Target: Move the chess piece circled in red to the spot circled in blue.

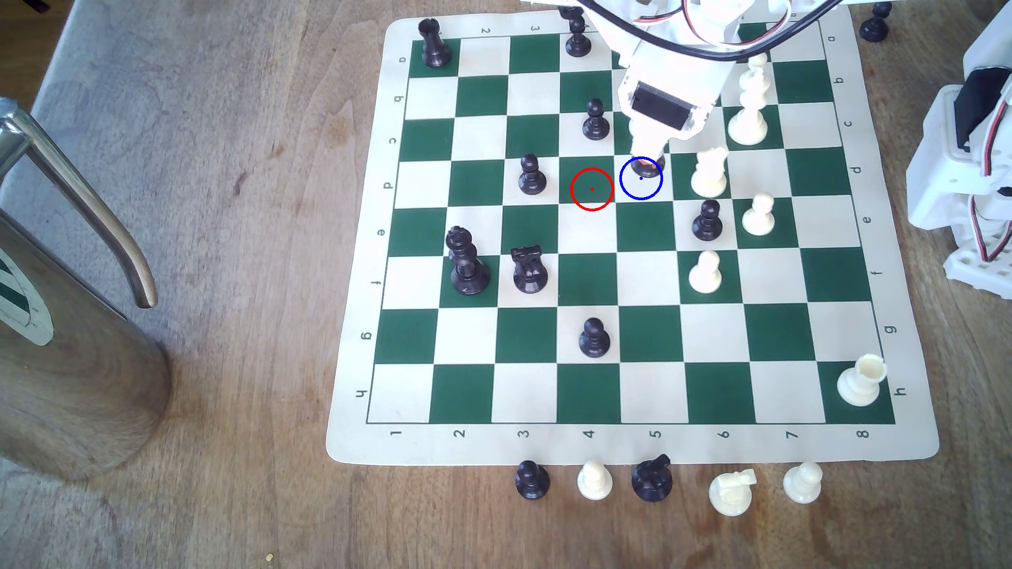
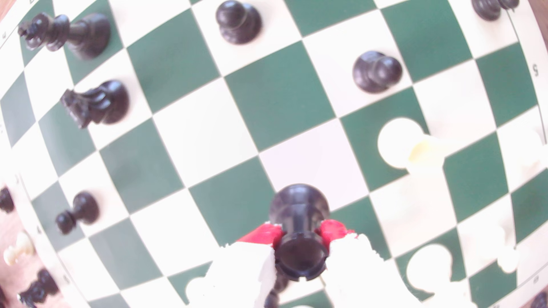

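Red-padded white gripper clamped on black rook, jaws pressing its stem from both sides just under the notched top. Rook upright, base down on cream blue-ringed spot in the exterior view, only its lower part peeking out under the gripper; cannot tell whether base is touching the board or just above. Red-ringed green square bare, right beside at 9 o'clock of the spot. Black pawn near at 10 o'clock, another black pawn farther at 9 o'clock beyond the red ring. White knight just beside at 3 o'clock; black pawn at 4 o'clock. Black king and black knight side by side at 8 o'clock. Green-and-cream board flat on wooden table; metal pot far off at 8 o'clock.
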Motion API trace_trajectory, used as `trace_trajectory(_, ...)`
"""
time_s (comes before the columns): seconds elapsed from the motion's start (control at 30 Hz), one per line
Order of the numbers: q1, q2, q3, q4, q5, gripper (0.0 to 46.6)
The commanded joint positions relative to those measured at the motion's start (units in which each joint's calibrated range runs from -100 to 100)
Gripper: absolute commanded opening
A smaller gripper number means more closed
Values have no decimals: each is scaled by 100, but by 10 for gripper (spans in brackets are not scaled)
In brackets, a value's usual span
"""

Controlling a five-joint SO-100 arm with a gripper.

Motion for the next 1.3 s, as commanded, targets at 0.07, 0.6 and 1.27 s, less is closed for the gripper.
trace_trajectory(0.07, 166, -107, -22, -364, 54, 2)
trace_trajectory(0.6, 189, 530, 168, -822, 78, 2)
trace_trajectory(1.27, 307, 937, 123, -921, 151, 147)
